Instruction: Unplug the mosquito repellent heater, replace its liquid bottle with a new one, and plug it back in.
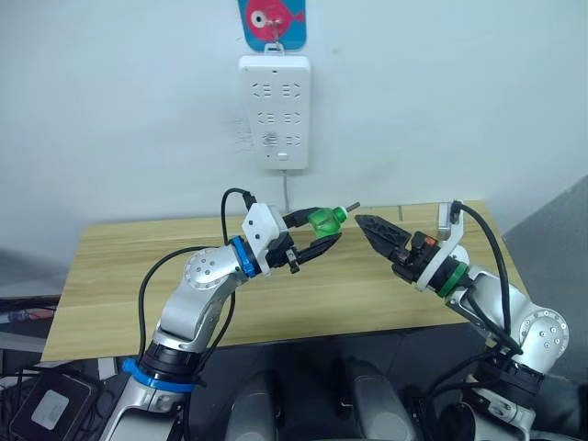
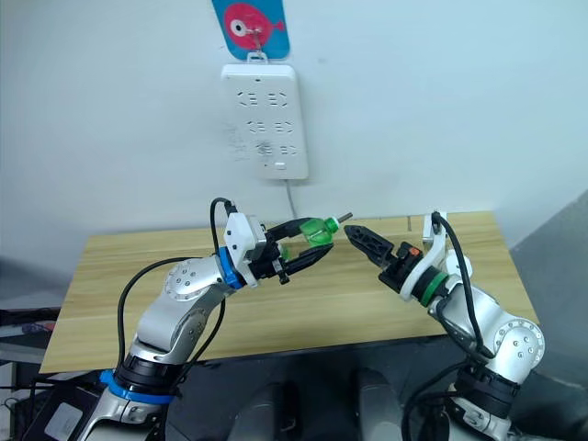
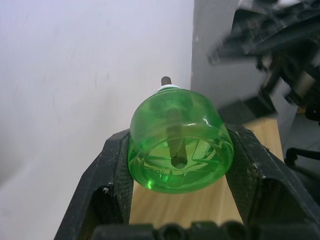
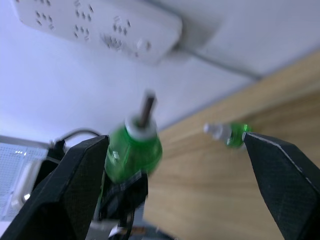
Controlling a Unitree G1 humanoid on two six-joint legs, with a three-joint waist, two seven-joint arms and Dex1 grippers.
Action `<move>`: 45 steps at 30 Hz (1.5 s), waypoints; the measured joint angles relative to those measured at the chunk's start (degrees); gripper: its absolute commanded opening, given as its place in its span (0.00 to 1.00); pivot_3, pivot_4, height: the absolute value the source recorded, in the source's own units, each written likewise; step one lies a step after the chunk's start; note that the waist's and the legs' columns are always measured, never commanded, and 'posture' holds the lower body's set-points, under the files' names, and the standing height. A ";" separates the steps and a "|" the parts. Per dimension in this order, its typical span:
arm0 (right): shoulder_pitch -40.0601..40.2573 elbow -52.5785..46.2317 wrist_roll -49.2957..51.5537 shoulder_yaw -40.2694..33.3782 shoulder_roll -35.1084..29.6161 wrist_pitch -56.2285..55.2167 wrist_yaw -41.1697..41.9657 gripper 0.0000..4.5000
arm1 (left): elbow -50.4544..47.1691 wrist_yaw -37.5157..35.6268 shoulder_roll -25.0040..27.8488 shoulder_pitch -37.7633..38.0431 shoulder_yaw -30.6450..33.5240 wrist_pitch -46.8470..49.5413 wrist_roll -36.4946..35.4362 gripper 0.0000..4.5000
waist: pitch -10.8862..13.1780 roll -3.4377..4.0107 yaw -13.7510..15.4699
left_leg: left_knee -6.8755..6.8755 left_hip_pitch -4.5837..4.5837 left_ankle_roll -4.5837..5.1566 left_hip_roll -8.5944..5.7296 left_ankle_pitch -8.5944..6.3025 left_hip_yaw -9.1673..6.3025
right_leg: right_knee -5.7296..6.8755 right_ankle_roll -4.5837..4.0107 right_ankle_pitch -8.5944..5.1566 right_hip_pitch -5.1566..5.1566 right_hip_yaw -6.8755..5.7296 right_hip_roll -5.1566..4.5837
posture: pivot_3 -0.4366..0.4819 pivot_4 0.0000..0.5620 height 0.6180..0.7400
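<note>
A green see-through liquid bottle [image 1: 324, 220] with a dark wick at its neck hangs above the wooden table, lying sideways. My left gripper [image 1: 331, 231] is shut on its body, with one black finger [image 3: 107, 175] on each side. My right gripper [image 1: 364, 223] faces the bottle's wick end a short way off. It is open, with nothing between its fingers [image 4: 75, 175]. In the right wrist view a second green bottle [image 4: 232, 135] with a white top lies on the table. The mosquito repellent heater is on the table, partly hidden behind my right arm.
A long white power strip [image 1: 274, 112] hangs on the wall behind the table, under a blue hook with a pink fish [image 1: 272, 18]; its cord drops behind the wooden table [image 1: 119, 276]. Nothing is plugged into its sockets.
</note>
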 measured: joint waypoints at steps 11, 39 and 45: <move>1.22 -2.36 4.85 14.07 -5.29 -18.26 -4.70 0.99 | -0.67 -2.22 -0.45 1.86 -0.43 0.63 0.15 0.51 | 0.02 -0.02 -0.18 | -0.03 -0.01 -0.02 0.10 0.00 -0.01 | -0.04 0.40 -0.22 -0.01 0.03 0.10 | 0.22 0.51 1.00; 4.96 -1.06 4.16 15.46 -12.32 -23.75 -1.26 0.18 | -2.97 -3.97 0.61 1.32 0.06 4.15 -0.31 1.00 | 0.06 -0.01 0.67 | -0.06 -0.02 -0.02 0.08 0.00 -0.01 | -0.13 0.41 -0.23 -0.01 0.02 0.07 | 0.25 0.51 1.00; 7.41 -1.02 -41.74 28.47 -30.42 -33.05 25.88 0.18 | -3.93 -6.99 4.45 -2.23 0.27 10.40 -2.80 1.00 | 0.09 0.03 1.47 | -0.12 0.00 -0.02 0.15 0.00 -0.04 | -0.22 0.53 -0.30 -0.04 -0.03 0.18 | 0.24 0.50 1.00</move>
